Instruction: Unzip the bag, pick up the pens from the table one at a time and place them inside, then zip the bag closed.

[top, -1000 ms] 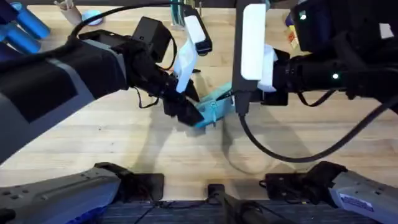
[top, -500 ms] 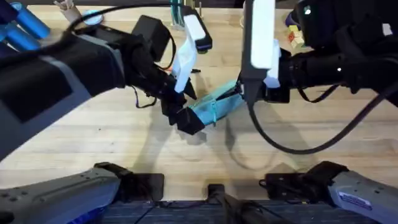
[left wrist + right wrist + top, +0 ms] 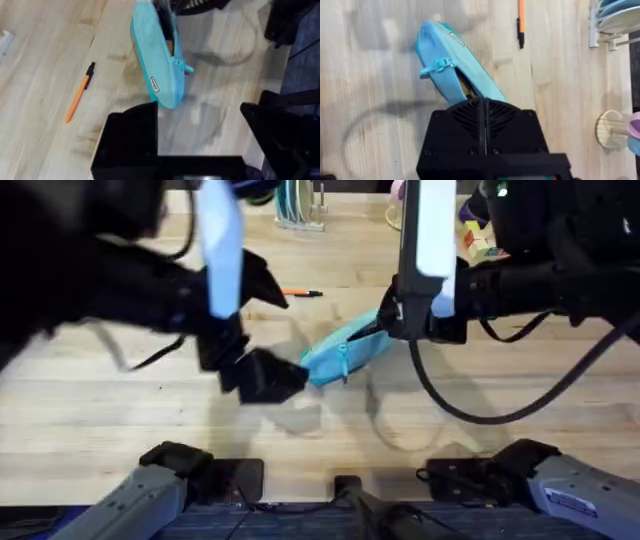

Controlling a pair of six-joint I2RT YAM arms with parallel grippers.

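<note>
— Near mid-table: what is listed first?

— Item one, the bag [image 3: 340, 355], light turquoise, held slantwise above the table [image 3: 120, 420]. Its zipper pull [image 3: 183, 68] hangs out at the side; the seam near the right gripper [image 3: 392, 330] gapes slightly, dark inside.

— Who holds it?

— The right gripper. Its fingers [image 3: 482, 112] are pressed together on the bag's far end, cloth pinched between them.

— And the left gripper?

— The left gripper [image 3: 285, 372] stands just beside the bag's near end. Its fingers [image 3: 130, 132] are spread wide with nothing between them; the bag's tip sits just ahead of one finger.

— Other stock?

— One pen [image 3: 300, 293], orange with a black end, flat on the table behind the bag and apart from it. A dish rack [image 3: 298, 205] holding plates stands at the table's far edge.
</note>
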